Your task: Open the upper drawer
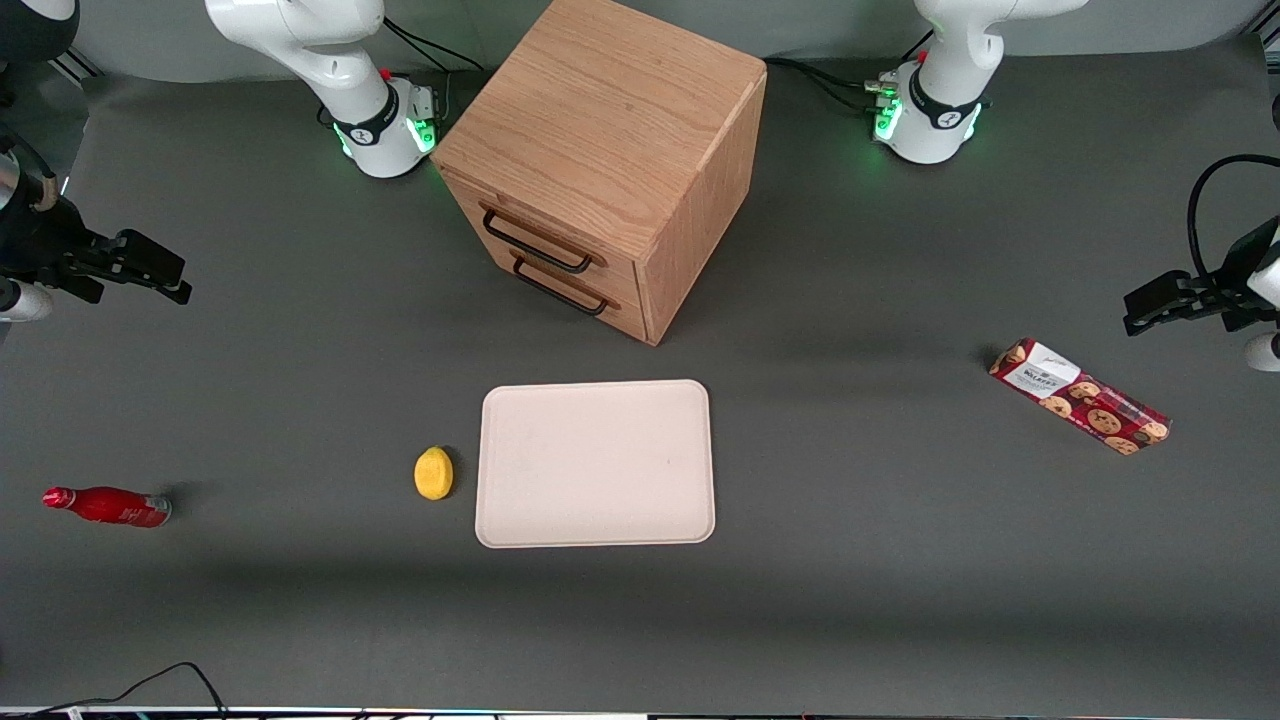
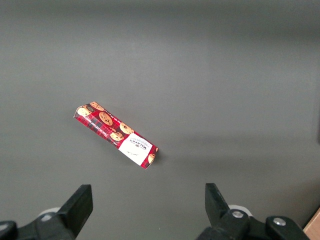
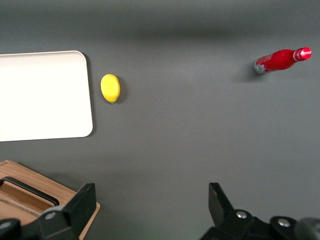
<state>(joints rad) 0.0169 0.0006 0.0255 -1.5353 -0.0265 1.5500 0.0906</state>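
The gripper hangs with fingers spread wide and empty above bare mat, toward the working arm's end of the table, well apart from the cabinet. Danger ahead: two near-identical thin black bars sit close together, so a low approach could hook the lower one. The upper drawer, light oak, looks fully shut.

Dark grey matte table, soft shadow bands, even overhead light
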